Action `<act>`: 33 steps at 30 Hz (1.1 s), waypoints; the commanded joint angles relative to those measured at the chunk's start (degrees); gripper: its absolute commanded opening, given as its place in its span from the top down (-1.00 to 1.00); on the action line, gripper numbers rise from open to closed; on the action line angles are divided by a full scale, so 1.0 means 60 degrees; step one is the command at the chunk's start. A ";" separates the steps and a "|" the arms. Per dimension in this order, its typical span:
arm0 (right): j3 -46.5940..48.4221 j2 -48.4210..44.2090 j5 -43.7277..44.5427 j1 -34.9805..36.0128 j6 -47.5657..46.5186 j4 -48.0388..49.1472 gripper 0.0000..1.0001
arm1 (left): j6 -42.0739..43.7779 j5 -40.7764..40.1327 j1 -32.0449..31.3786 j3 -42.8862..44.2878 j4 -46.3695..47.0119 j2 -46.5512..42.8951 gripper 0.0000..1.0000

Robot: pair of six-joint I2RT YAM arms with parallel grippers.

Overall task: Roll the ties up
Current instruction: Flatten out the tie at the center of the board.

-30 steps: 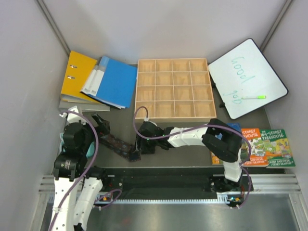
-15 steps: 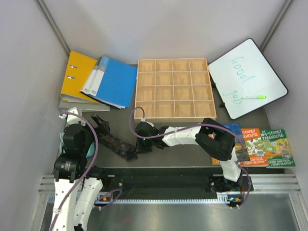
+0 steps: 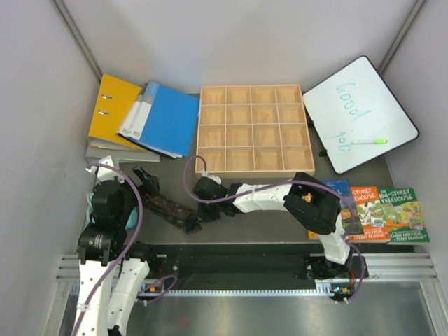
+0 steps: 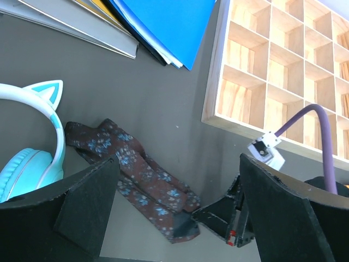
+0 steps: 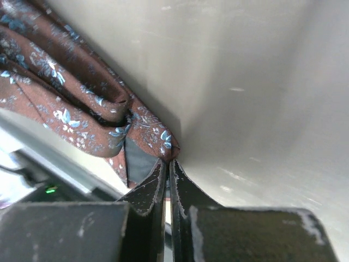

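Pinching just the tie point(image 5: 65, 93) tip, right gripper point(image 5: 167, 162) is clenched on it, off the wooden tray's point(image 3: 252, 173) near-left corner. Grip looks thin, so prob. best to curl slowly w/o tugging. Left gripper point(image 3: 147, 178) is splayed wide over the other end, further left of the tray.

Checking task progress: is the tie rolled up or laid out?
Laid out, not rolled: the tie lies stretched along the table, loosely creased, with the right gripper pinching its end.

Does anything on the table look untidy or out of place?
The tie lies crumpled, not flat: its folds bunch up at the end where the right gripper pinches it. Nothing looks spilled or damaged.
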 commanded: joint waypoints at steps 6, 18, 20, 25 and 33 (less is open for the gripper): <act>-0.0712 -0.1669 0.2259 -0.0477 -0.2095 -0.4371 1.00 | -0.0063 -0.0171 0.0031 0.0002 0.0517 -0.0075 -0.90; -0.2104 -0.4875 0.3446 -0.1415 -0.3400 -0.7419 1.00 | -0.0502 0.1397 -0.0013 0.0208 0.0224 0.2267 -0.75; -0.2469 -0.5259 0.3446 -0.1591 -0.3400 -0.7492 1.00 | -0.0809 0.1163 -0.0203 0.0061 0.0209 0.2502 -0.70; -0.2955 -0.5934 0.3475 -0.1884 -0.3722 -0.7302 1.00 | -0.1688 0.0255 -0.1212 -0.0159 0.0267 0.3130 -0.54; -0.2882 -0.5862 0.3915 -0.1899 -0.4191 -0.7522 1.00 | -0.2582 -0.0787 -0.3352 -0.0466 0.1013 0.5314 -0.36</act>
